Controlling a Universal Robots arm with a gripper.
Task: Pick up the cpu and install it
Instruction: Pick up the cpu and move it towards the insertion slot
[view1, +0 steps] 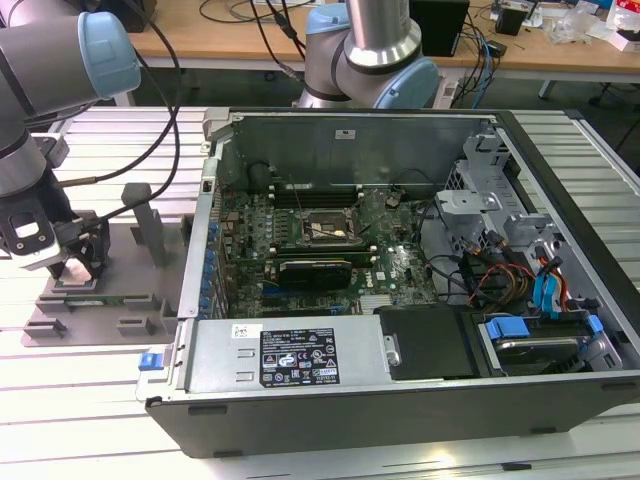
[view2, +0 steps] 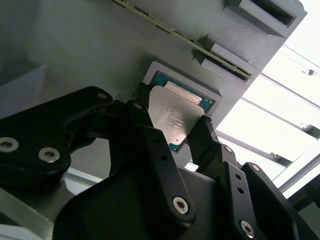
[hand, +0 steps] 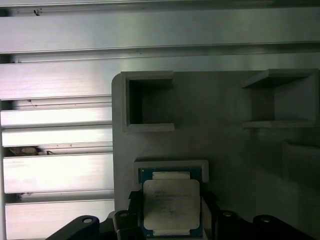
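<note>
The cpu (view2: 172, 120) (hand: 171, 202) is a thin square chip with a silver-grey top and a green edge. It sits between the two black fingers (view2: 144, 117) of my gripper (view2: 172, 125) (hand: 171, 212), which press on its opposite sides. The chip is still in the shallow square pocket (hand: 171, 167) of the grey fixture tray (hand: 215, 110) (view1: 100, 310). In the exterior view my gripper (view1: 78, 268) hangs low over that tray, at the view's left. The black socket frame (view1: 325, 230) lies on the motherboard inside the open computer case (view1: 400, 385).
The tray carries upright grey posts (view1: 150, 225), open box-shaped holders (hand: 147, 102) and a thin green board on edge (view2: 190, 45). It rests on a ribbed aluminium table (hand: 55, 125). Case walls, a drive cage (view1: 480, 195) and cables (view1: 500, 275) surround the motherboard.
</note>
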